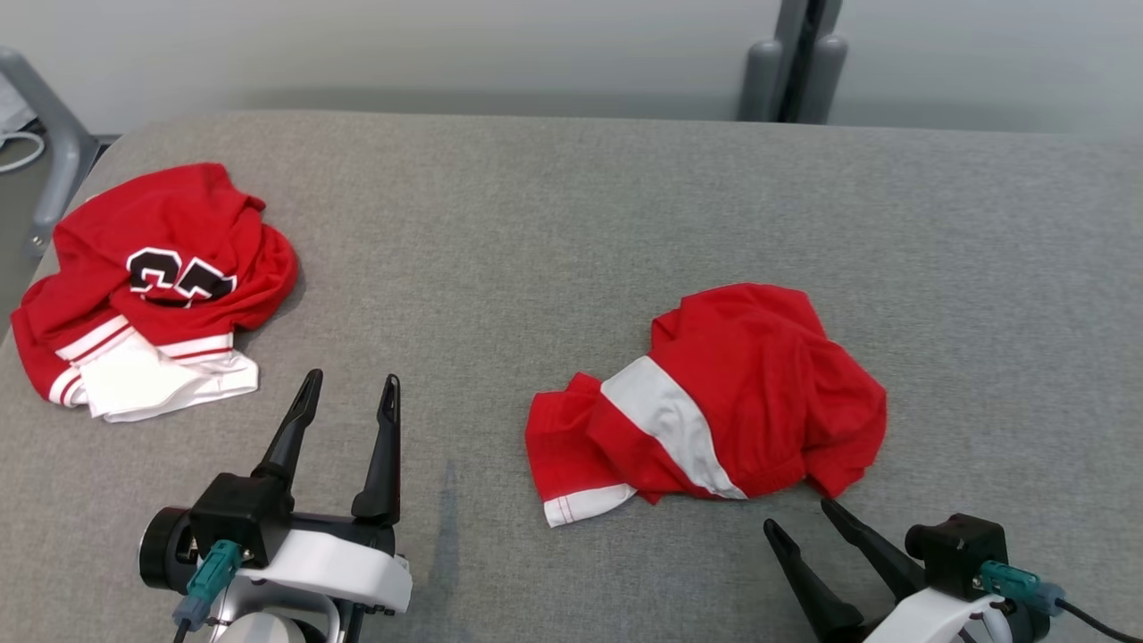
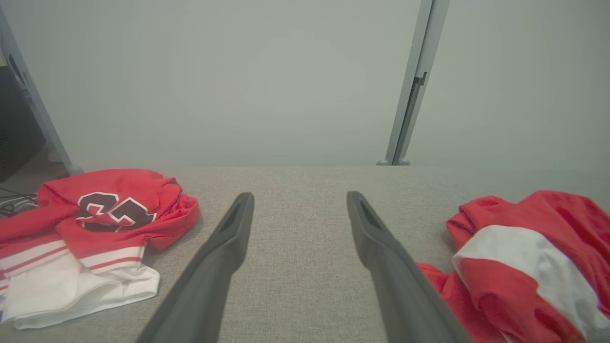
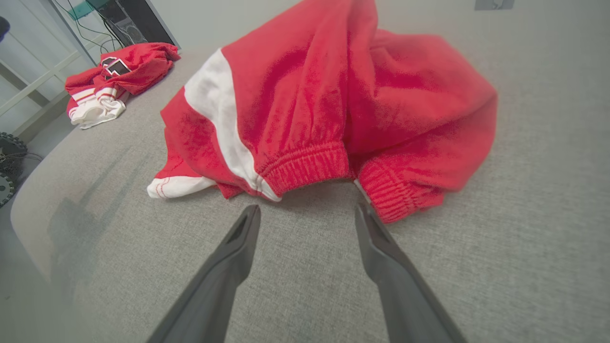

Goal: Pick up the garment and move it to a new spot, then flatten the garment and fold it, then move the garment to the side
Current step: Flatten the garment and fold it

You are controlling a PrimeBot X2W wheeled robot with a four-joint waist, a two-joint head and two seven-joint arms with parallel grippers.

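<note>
The red garment (image 1: 714,393) was found crumpled at the lower right of the head view, on the grey table (image 1: 554,205), just above the right gripper (image 1: 797,515), which was judged the nearer one. Its length ran from lower left to upper right. The right and the left gripper (image 1: 352,379) were spread wide, empty. Two garments and two grippers were counted; the numbered garment (image 1: 152,286) lay at the left.
</note>
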